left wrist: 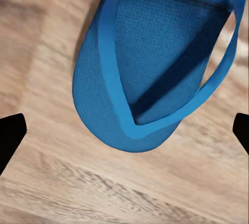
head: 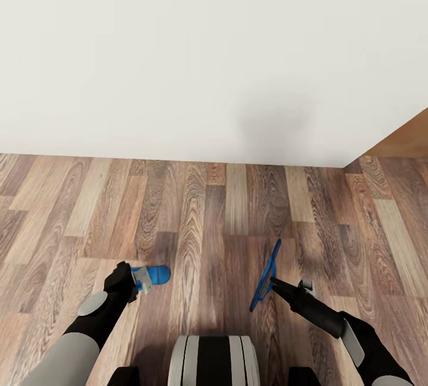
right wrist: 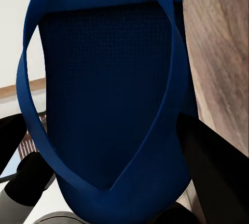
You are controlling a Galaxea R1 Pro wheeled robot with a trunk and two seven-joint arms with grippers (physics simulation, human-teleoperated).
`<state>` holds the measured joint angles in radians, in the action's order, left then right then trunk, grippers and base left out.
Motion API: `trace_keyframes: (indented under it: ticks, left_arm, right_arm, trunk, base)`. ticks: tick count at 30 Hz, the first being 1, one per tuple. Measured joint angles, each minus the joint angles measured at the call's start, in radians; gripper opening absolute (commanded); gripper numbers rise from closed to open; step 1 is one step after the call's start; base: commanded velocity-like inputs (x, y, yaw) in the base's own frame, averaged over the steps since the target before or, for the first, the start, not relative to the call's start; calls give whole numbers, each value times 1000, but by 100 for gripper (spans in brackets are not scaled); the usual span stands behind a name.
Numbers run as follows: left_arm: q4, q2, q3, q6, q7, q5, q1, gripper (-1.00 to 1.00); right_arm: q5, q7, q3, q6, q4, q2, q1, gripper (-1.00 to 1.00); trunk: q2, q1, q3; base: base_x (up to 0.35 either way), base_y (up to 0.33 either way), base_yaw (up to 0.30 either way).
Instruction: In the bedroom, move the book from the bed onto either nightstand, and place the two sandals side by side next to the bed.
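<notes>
Head view frames are taken up by a plain white wall (head: 208, 53) above a wood plank floor (head: 226, 219); no brand, label or writing can be read on anything. At about 3 o'clock a brown wooden surface (head: 398, 139) meets the wall's corner; what it belongs to cannot be told.

One blue sandal (head: 156, 275) lies flat on the floor at about 7 o'clock, just beyond the left gripper (head: 141, 282). In the left wrist view this sandal (left wrist: 155, 63) is seen sole-down with its strap up, and the two black fingertips (left wrist: 10, 136) stand wide apart at the frame's edges with the sandal's toe end between them; nothing is gripped.

The second sandal (head: 266, 276) is held on edge at about 5 o'clock, lifted off the floor and tilted, its lower end at the right gripper (head: 274, 283). In the right wrist view it (right wrist: 104, 94) is pinched between the dark fingers (right wrist: 207, 167), which are closed against its sides.

The robot's grey and black trunk (head: 214, 361) is seen at 6 o'clock between the arms. Open floor runs unobstructed from both sandals to the wall's base, and leftward to the frame edge; the two sandals are well apart.
</notes>
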<state>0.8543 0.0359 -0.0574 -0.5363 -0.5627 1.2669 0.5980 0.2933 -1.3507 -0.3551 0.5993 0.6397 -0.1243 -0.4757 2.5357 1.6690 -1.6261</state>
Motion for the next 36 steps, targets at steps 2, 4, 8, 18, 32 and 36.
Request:
trace_keyframes:
  ticks: [2,4,8,18,32,36]
  left_arm:
    - [0,-1,0,0,0,0,0,100]
    - [0,-1,-1,0,0,0,0,100]
    - [0,-4,-1,1,0,0,0,100]
    - [-2,-12,-2,1,0,0,0,100]
    - [-3,-14,-2,1,0,0,0,100]
    - [-3,-14,-2,1,0,0,0,100]
  right_arm:
    - [0,0,0,0,0,0,0,-100]
    - [0,0,0,0,0,0,0,-100]
    - [0,0,0,0,0,0,0,-100]
    - [0,0,0,0,0,0,0,-100]
    - [0,0,-1,0,0,0,0,-100]
    - [0,0,-1,0,0,0,0,-100]
  trunk:
    - [0,0,0]
    - [0,0,0]
    - [0,0,0]
    - [0,0,0]
    - [0,0,0]
    - [0,0,0]
  base:
    - [122,0,0]
    - [50,0,0]
    - [15,0,0]
    - [18,-19,0]
    - [25,-30,0]
    - [0,0,0]
